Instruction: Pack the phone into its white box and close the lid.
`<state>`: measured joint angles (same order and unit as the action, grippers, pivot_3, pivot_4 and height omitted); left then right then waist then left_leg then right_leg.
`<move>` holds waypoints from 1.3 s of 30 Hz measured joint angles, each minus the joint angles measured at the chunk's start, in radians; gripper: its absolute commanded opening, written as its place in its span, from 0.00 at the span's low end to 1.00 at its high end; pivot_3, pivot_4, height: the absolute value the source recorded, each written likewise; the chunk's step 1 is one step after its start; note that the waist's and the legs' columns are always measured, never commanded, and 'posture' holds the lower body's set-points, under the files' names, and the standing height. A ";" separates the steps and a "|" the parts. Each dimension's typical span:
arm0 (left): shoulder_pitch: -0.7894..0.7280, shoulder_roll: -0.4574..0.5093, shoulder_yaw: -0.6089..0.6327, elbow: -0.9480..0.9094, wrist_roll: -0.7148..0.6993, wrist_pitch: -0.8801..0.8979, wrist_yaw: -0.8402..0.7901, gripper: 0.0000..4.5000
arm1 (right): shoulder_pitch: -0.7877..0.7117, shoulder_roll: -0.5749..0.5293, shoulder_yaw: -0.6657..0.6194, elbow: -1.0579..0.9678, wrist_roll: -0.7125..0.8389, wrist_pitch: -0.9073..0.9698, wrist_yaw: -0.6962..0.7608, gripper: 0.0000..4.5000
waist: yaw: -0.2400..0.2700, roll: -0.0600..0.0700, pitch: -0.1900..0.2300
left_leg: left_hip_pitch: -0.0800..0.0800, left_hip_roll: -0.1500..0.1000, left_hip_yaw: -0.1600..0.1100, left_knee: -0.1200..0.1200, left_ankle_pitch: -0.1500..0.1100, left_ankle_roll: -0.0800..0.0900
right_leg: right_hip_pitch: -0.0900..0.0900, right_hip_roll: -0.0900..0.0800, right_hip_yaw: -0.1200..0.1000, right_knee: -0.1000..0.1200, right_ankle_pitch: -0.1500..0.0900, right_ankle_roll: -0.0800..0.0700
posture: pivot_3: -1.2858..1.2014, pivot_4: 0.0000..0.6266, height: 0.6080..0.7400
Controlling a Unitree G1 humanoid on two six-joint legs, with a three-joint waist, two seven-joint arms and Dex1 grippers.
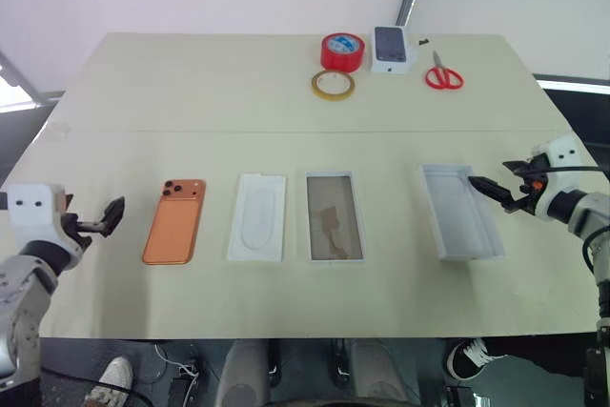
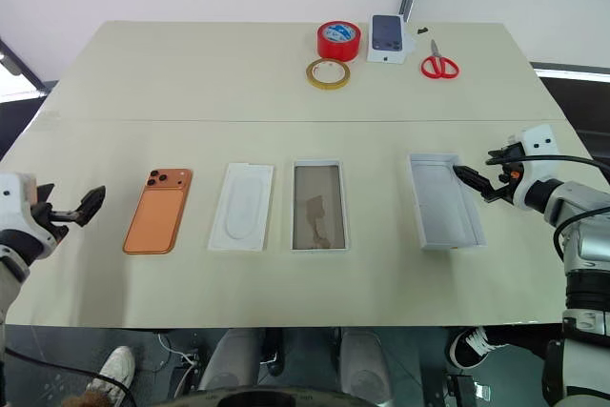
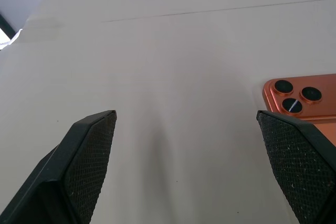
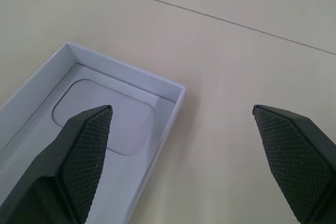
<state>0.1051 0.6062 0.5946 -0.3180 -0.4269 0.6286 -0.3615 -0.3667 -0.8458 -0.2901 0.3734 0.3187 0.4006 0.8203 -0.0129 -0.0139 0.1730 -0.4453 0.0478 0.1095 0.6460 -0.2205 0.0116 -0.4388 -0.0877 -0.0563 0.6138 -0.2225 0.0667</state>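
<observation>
Over the table's left edge the left gripper hangs low with jaws spread, pointing at the phone lying just beside it, while the right gripper, likewise spread and empty, hovers at the box's far right rim, bare tabletop around both.

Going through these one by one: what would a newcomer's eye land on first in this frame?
The orange phone stands out, lying back up at the left end of a row on the pale table, just ahead of the open left gripper. To its right lie a white tray insert, a flat panel and the open white box, with the open right gripper at the box's right edge. At the far edge sit a red tape roll and red scissors.
</observation>
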 measured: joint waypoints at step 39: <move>-0.276 -0.333 -0.173 -0.272 -0.483 0.839 0.305 1.00 | 0.027 0.136 0.383 -0.673 0.060 0.153 0.109 0.99 | 0.005 -0.002 0.000 | 0.003 0.000 -0.003 0.006 0.002 0.003 | 0.006 0.006 -0.001 0.004 0.000 0.001 | 0.52 0.24 1.00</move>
<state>-0.1711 0.2732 0.4212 -0.5895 -0.9100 1.4676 -0.0568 -0.3393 -0.7101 0.0932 -0.2997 0.3786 0.5533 0.9292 -0.0079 -0.0155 0.1726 -0.4426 0.0475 0.1061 0.6521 -0.2184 0.0150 -0.4329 -0.0817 -0.0569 0.6176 -0.2224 0.0674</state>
